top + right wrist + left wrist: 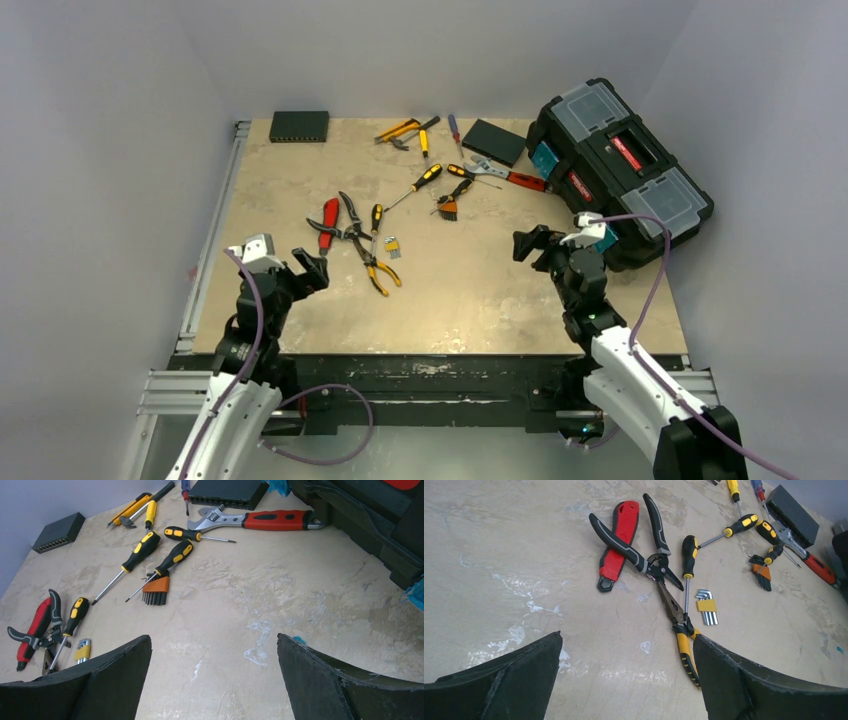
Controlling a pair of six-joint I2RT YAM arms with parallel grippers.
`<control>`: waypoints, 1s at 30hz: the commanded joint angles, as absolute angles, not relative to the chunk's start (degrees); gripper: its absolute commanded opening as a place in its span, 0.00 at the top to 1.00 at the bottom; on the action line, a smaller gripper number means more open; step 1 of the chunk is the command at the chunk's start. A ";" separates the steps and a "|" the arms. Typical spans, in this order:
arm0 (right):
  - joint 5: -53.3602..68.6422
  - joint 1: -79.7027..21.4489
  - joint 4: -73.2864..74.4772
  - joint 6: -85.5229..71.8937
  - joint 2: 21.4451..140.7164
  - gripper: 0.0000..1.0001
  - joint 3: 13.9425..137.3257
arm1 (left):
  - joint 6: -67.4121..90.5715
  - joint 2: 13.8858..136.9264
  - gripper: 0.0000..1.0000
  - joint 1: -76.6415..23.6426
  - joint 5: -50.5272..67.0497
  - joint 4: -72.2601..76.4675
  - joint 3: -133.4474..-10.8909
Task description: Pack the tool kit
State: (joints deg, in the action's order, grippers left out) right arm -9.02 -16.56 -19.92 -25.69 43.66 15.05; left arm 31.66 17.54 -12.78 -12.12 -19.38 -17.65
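Toolbox (620, 165), two o'clock, lid shut. Left gripper (626, 637) and right gripper (214, 637): fingers spread, empty. You likely start at the blue latches (545, 158); approach them squarely.

The toolbox (360, 515) is cut off by the right wrist view's edge.

The black toolbox (620, 165) sits shut at far right, yellow-black and red-handled hand tools (428, 177) scattered to its left.
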 commanded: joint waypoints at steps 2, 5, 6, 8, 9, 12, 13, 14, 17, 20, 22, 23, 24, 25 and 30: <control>-9.93 -16.66 -19.12 -27.04 44.13 0.05 17.97 | 29.67 19.11 0.00 -12.83 -8.13 -15.56 -17.68; -11.72 -16.70 -16.27 -29.14 43.92 0.05 18.90 | 29.78 21.43 0.00 -12.83 -8.32 -16.01 -18.61; -11.47 -16.63 -13.81 -30.99 43.83 0.05 20.22 | 29.79 21.97 0.00 -12.83 -8.35 -16.22 -18.99; -13.90 -16.59 -6.48 -33.08 42.57 0.05 23.75 | 29.60 22.45 0.00 -12.83 -7.83 -16.44 -19.24; -14.42 -16.61 -3.74 -34.00 41.91 0.05 25.16 | 29.54 22.33 0.00 -12.83 -7.48 -16.29 -19.15; -13.47 -16.61 1.48 -34.96 39.67 0.05 29.03 | 29.16 21.44 0.00 -12.83 -6.05 -14.99 -18.30; -14.01 -16.60 3.47 -34.93 39.21 0.06 30.72 | 28.92 21.29 0.00 -12.82 -4.95 -14.24 -18.02; -14.77 -16.61 5.56 -34.39 38.96 0.06 32.64 | 28.61 21.32 0.00 -12.83 -3.56 -13.32 -17.67; -16.84 -16.61 10.44 -30.07 39.36 0.07 39.53 | 27.51 22.09 0.00 -12.82 -0.32 -11.56 -17.33; -18.84 -16.60 13.49 -26.49 41.98 0.06 46.91 | 27.17 22.78 0.00 -12.83 1.73 -10.89 -17.31; -22.83 -16.61 17.29 -23.58 45.78 0.06 53.60 | 26.99 22.69 0.00 -12.83 2.25 -10.37 -17.07; -25.00 -16.61 19.12 -22.07 48.12 0.05 56.90 | 26.98 22.56 0.00 -12.83 2.28 -10.26 -16.98; -26.90 -16.57 21.10 -20.67 50.73 0.05 60.76 | 26.97 22.54 0.00 -12.83 2.28 -10.20 -16.89; -28.52 -16.54 23.13 -19.28 53.43 0.04 64.38 | 26.98 22.41 0.00 -12.83 2.35 -10.21 -16.88; -31.94 -14.24 28.17 -14.52 64.01 0.03 78.21 | 26.93 22.56 0.00 -12.83 2.50 -9.94 -16.87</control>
